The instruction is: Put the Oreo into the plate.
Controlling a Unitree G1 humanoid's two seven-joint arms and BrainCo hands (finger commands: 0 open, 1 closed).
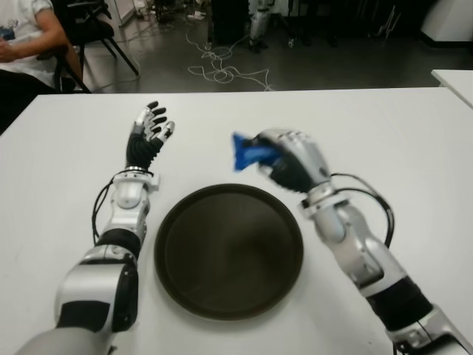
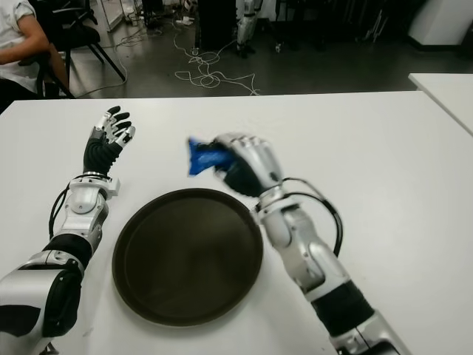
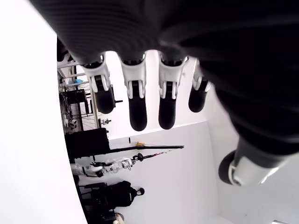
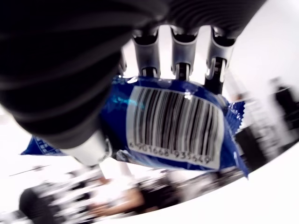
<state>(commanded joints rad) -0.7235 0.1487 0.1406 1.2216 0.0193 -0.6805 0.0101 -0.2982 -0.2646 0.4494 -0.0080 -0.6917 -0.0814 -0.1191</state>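
My right hand is shut on a blue Oreo packet, held in the air just beyond the far right rim of the plate. In the right wrist view the Oreo packet shows its white barcode, with fingers curled over it. The dark round plate lies on the white table between my arms and holds nothing. My left hand shows left of the plate, fingers spread and empty.
A seated person and a chair are beyond the table's far left corner. Cables lie on the floor past the far edge. A second white table shows at the far right.
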